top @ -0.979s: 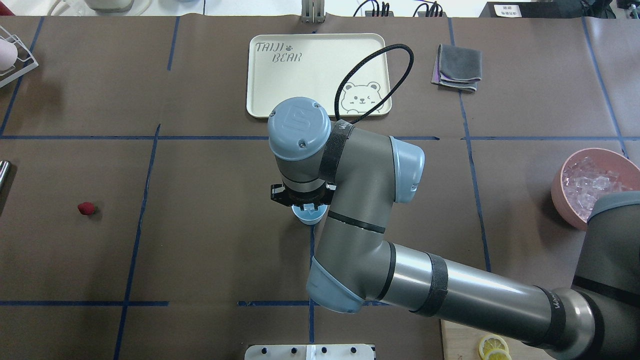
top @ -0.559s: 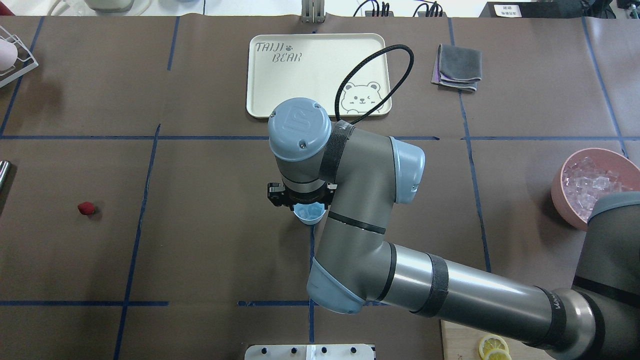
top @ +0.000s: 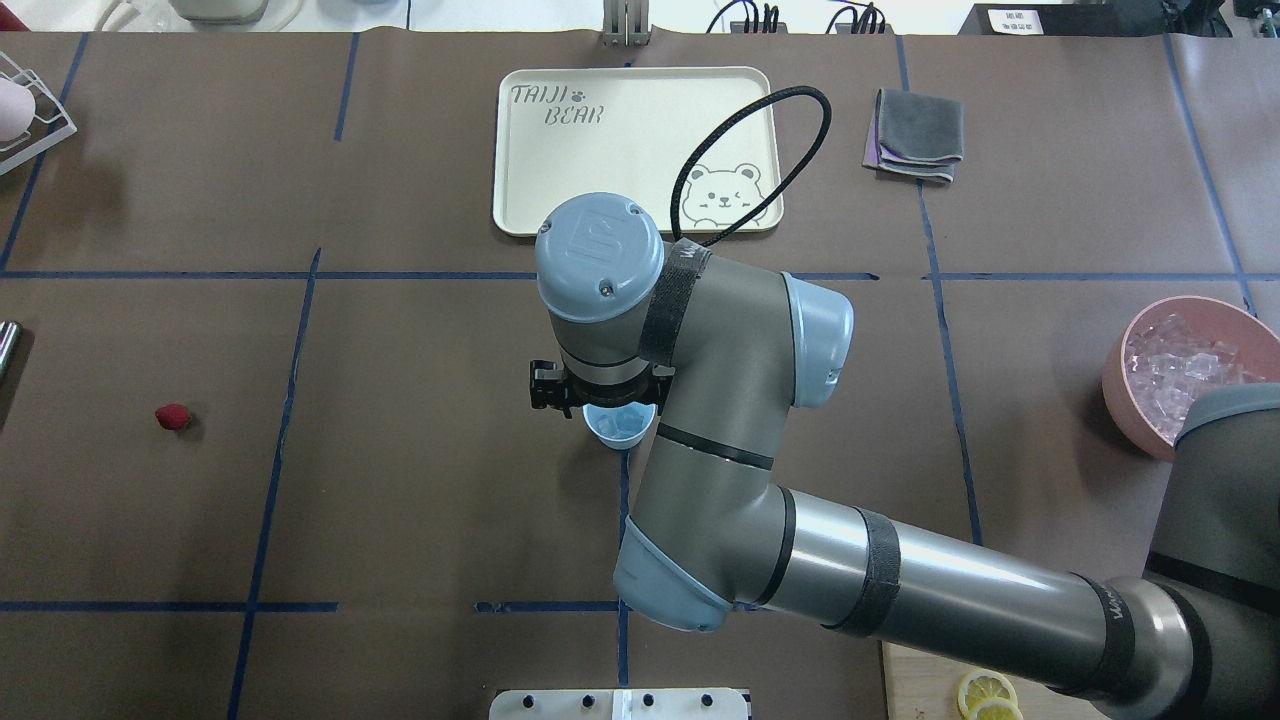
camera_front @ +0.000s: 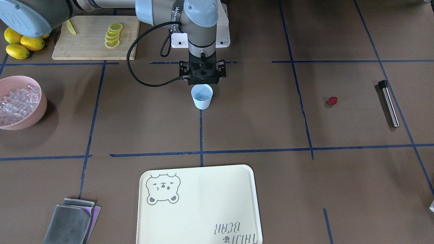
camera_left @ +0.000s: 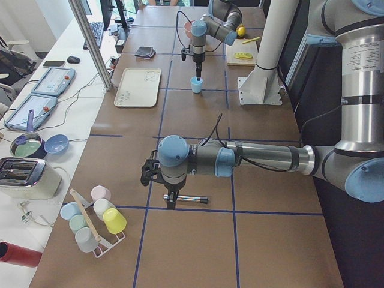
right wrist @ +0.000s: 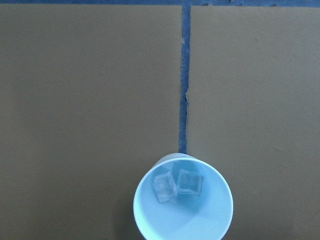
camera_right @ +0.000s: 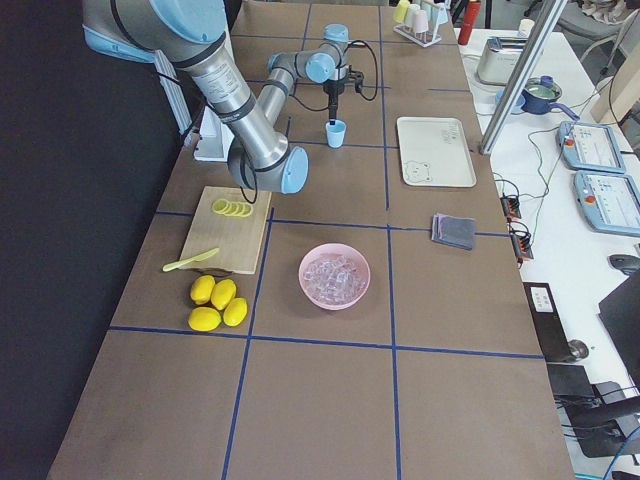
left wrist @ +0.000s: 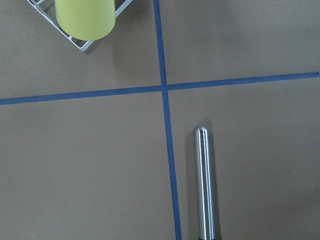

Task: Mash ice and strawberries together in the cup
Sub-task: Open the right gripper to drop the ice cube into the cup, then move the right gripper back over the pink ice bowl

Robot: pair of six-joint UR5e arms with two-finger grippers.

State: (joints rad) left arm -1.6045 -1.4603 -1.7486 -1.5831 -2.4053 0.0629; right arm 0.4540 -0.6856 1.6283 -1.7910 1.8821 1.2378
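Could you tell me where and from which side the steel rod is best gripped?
Probably across its bare shaft near mid-length, coming straight down: the steel rod lies flat on the table, long, thin and round, so fingers closing across its width should seat.

The right arm [top: 720,400] hides part of the cup [top: 616,428] overhead; the wrist view crops its rim.

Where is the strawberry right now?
In the overhead view the strawberry lies on the left side of the table, well apart from the cup and nearer the steel rod.
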